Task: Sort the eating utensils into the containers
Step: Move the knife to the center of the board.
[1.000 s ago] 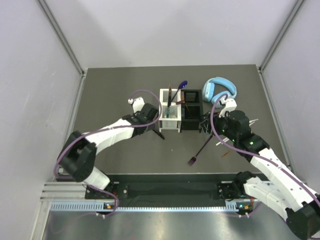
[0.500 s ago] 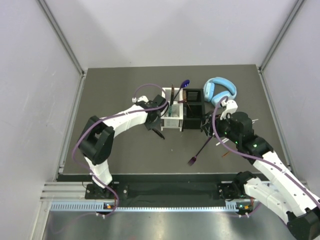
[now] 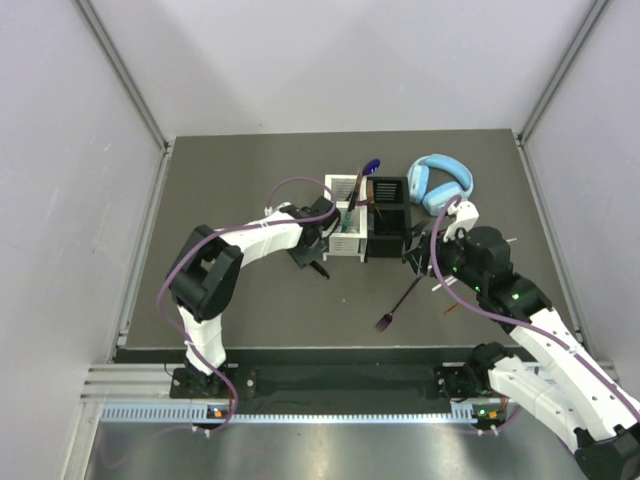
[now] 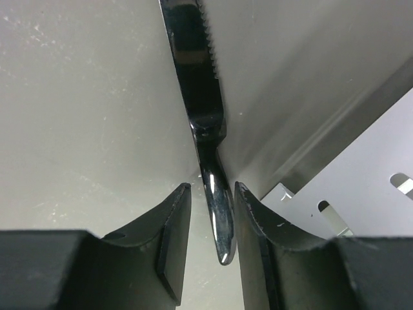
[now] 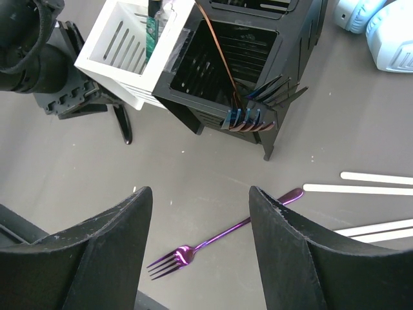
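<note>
The white caddy [image 3: 345, 238] and black caddy [image 3: 386, 243] stand side by side mid-table. The white one [image 5: 115, 57] holds a green-handled utensil [image 5: 153, 27]; the black one [image 5: 298, 40] holds a brown stick [image 5: 218, 51]. My left gripper [image 3: 308, 252] is low at the white caddy's left wall. Its jaws stand narrowly apart around the handle end of a dark serrated knife [image 4: 205, 110] lying on the table. My right gripper [image 3: 418, 252] is open and empty above a purple fork [image 5: 222, 236]. Pale white sticks [image 5: 361, 189] lie to the fork's right.
Light-blue headphones [image 3: 440, 183] lie behind the black caddy at the right. A blue spoon [image 3: 368, 168] sticks up out of the caddies. A brown stick [image 3: 450, 308] lies right of the fork [image 3: 398, 303]. Grey walls enclose the dark table.
My left arm has swung right and its gripper is now at the white caddy's left side. The dark knife has stayed at the same spot. The right arm has barely moved.
</note>
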Robot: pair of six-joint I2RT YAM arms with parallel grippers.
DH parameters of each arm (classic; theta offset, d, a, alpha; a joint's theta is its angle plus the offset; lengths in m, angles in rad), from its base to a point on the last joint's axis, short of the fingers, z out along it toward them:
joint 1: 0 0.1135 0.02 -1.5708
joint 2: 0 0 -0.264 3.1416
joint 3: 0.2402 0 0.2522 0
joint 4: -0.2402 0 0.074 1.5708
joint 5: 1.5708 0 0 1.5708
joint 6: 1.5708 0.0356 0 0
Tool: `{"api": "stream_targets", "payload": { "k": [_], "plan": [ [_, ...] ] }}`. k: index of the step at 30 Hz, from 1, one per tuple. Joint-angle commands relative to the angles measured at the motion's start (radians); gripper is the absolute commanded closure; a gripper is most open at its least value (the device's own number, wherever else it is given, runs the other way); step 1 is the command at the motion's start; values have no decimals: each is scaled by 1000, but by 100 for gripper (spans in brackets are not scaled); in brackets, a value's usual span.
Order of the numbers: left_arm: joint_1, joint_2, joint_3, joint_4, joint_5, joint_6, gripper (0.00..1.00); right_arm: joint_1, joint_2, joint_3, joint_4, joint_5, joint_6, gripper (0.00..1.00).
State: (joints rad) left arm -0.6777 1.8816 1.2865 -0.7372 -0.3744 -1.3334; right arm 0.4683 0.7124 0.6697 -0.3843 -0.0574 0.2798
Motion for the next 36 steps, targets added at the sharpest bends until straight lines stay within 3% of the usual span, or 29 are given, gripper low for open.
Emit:
{"api": "stream_targets", "payload": {
  "k": [1,25,36],
  "plan": [
    [-5,-44,-12,44,-15,-33,61,-13,-21,16,22,-21,-10,38],
    [52,10,-30,42,-31,-16,60,-13,-16,13,21,-6,-8,38],
    [69,68,-27,72,32,37,61,-16,-22,11,19,-2,-7,38]
  ]
}}
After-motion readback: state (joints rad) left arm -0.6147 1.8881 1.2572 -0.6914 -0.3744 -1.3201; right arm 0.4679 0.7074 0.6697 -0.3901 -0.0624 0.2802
